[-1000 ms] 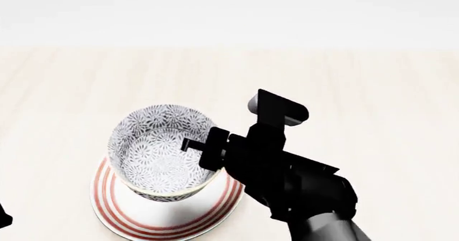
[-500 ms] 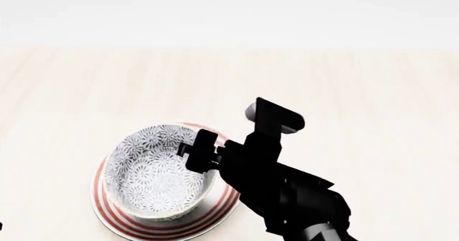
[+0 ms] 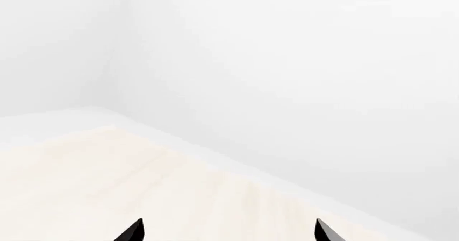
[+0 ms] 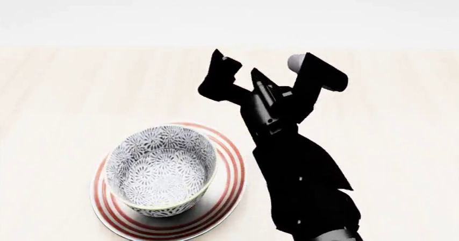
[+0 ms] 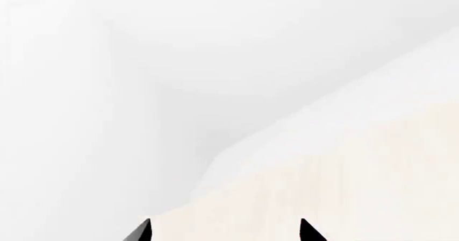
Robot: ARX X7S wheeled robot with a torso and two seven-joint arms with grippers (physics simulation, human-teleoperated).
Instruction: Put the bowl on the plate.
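On the pale wooden bench [image 4: 373, 90], toward its near left part in the head view, the bowl [image 4: 160, 168] sits upright inside the plate [image 4: 228, 168], its base on the plain white centre and the red rings showing all round it, more of them on the far and right side, so the bowl rests a little off centre toward the near left. Judging from this, the placing step looks done and the step in hand is the retreat. The right hand [image 4: 248, 71] is raised above the bench beyond and to the right of the plate, well apart from the bowl, its fingers spread wide and gripping nothing; the right wrist view shows only two dark fingertips [image 5: 143, 231] against bare bench and wall. The left hand [image 3: 228, 231] is out of the head view, and its wrist view shows two tips set wide apart with nothing between them. The bowl holds nothing, only its floral pattern visible inside; the plate holds only the bowl. Any next move calls for little: keeping the right arm clear of the bowl's rim.
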